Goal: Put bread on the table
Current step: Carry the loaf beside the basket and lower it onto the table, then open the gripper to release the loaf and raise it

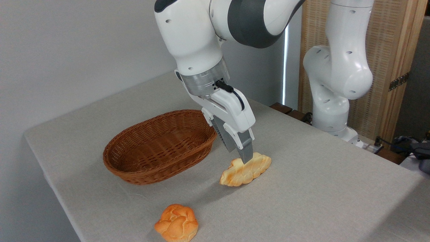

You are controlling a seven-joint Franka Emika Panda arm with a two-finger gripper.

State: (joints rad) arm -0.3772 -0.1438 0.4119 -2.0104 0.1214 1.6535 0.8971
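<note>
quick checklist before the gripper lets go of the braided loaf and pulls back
1. Bread out of the basket: ok, it sits to the right of it, apart from the wicker.
2. Bread resting on the table: cannot tell, it looks tilted on its edge with its shadow close under it.
3. Gripper on the bread: ok, its fingers reach the loaf's top; the jaws stand about half open.
4. Landing spot free: ok, the round bun lies nearer the front edge, well apart.
5. Room from the table edge: ok, cloth shows all round the loaf.
6. Retreat path upward: ok, nothing above but the arm itself.
</note>
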